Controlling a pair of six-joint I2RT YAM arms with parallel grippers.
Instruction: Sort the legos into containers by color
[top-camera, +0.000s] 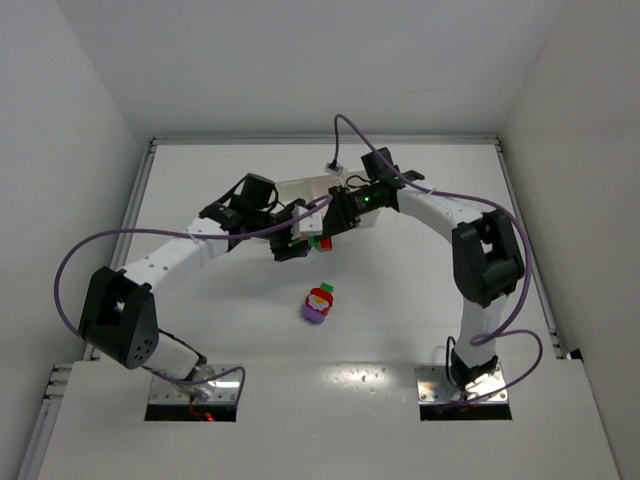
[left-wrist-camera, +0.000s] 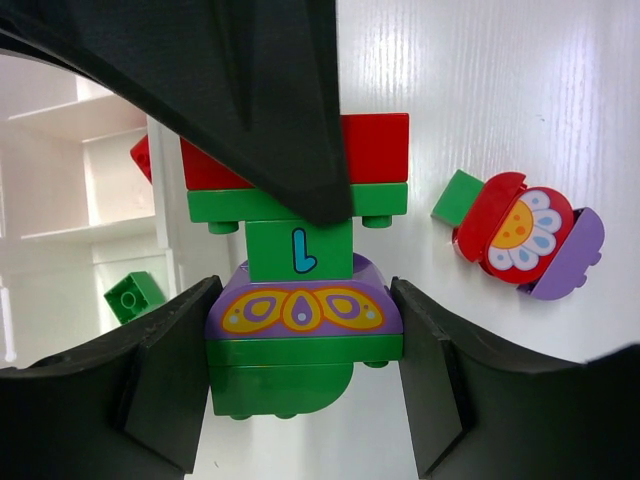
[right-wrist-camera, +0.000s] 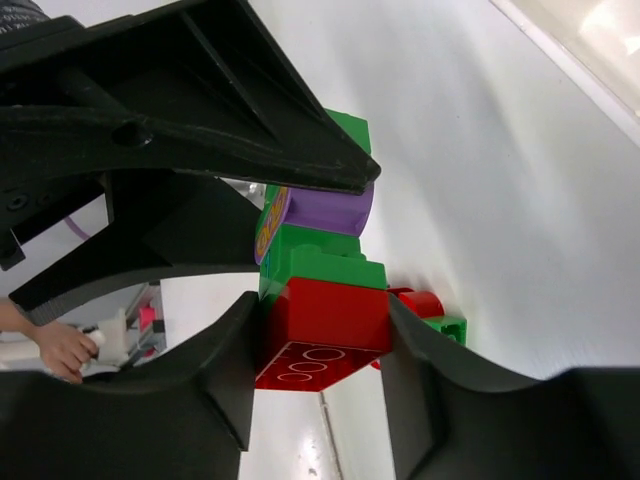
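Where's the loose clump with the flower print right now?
Top view: the flower-print clump lies alone on the table, mid-width, on the near side of the gripped stack; in the left wrist view it is right of that stack.

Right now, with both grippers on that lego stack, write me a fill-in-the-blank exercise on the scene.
1. The right gripper is shut on the lego stack's end brick, whose colour is ___.
2. The left gripper grips the stack's other end, by the yellow-patterned piece, whose colour is ___.
3. The flower-faced lego clump lies on the ___, touched by neither gripper.

Missing words: red; purple; table.
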